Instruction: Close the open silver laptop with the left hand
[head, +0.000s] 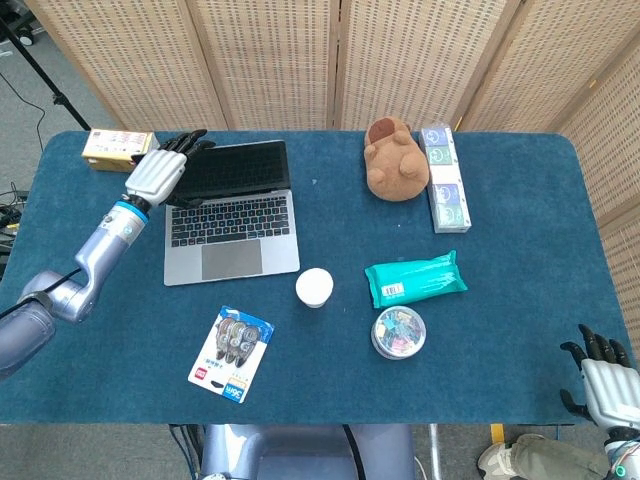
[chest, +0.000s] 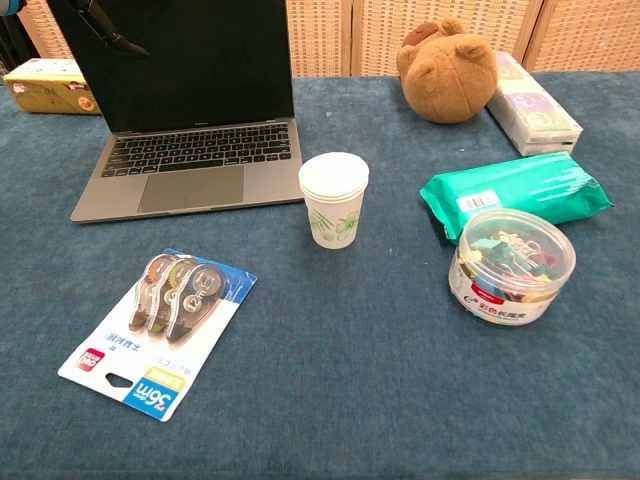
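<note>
Laptop: your silver laptop (head: 230, 210) sits open toward the table's far left, screen upright and dark, keyboard facing the robot.
Left hand: your left hand (head: 160, 172) is at the screen's upper left corner, fingers (head: 188, 143) spread and reaching over the top edge of the lid; it grips nothing. In the chest view only dark fingertips (chest: 112, 38) show against the screen.
Right hand: your right hand (head: 603, 380) hangs off the table's near right corner, well apart from everything, fingers apart and holding nothing.
Behind the left hand: a yellow box (head: 117, 148) lies at the far left edge.
Centre: a paper cup (chest: 334, 199) stands just right of the laptop's front corner.
Near side: a correction tape pack (chest: 160, 329) lies flat in front of the laptop.
Right half: a plush bear (head: 395, 160), a long carton (head: 443, 178), a green wipes pack (chest: 515, 195) and a tub of clips (chest: 511, 266).
</note>
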